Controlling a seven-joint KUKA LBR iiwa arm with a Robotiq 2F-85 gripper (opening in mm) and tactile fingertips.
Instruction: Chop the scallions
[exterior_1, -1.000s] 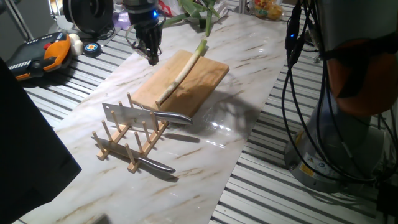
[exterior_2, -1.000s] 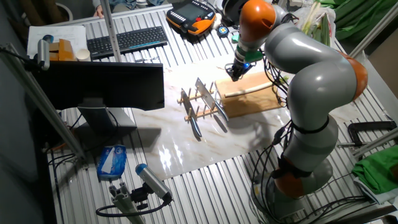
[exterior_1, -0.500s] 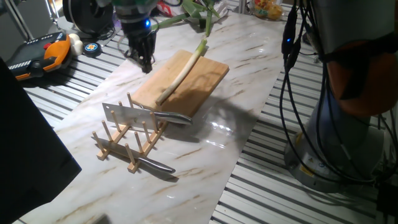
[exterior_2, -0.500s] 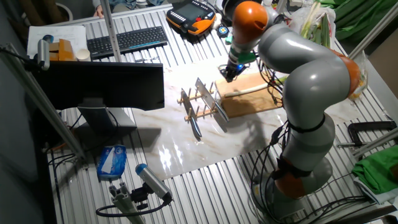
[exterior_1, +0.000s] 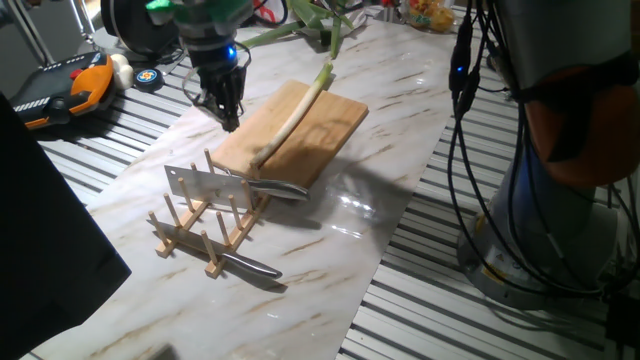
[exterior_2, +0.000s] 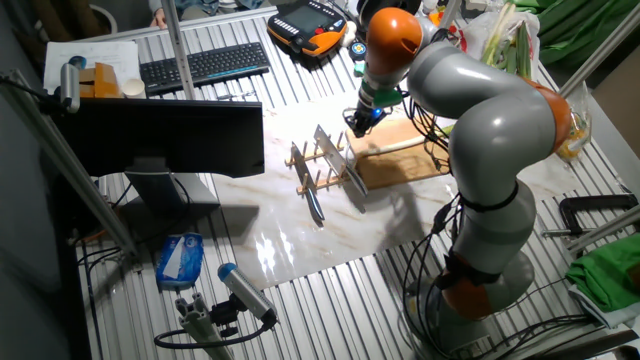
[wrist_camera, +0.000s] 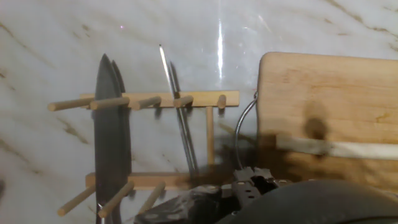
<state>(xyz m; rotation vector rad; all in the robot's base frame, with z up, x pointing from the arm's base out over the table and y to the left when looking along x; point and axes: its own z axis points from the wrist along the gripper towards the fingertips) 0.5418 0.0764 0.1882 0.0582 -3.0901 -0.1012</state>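
Hovering gripper (exterior_1: 227, 118) above table beside cutting board (exterior_1: 325, 130) | fingers look pressed together, empty | scallion (exterior_1: 292, 118) lies on board | knives in rack (exterior_1: 205, 232)

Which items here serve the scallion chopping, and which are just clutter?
Job: scallion, cutting board, cleaver and knife in the wooden rack, pincer.
Clutter: orange pendant, keyboard, monitor.

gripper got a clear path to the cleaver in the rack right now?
Probably yes. The gripper hangs above the marble beside the cutting board, just short of the rack. The cleaver stands edge-down in the pegs, handle sticking out unobstructed.
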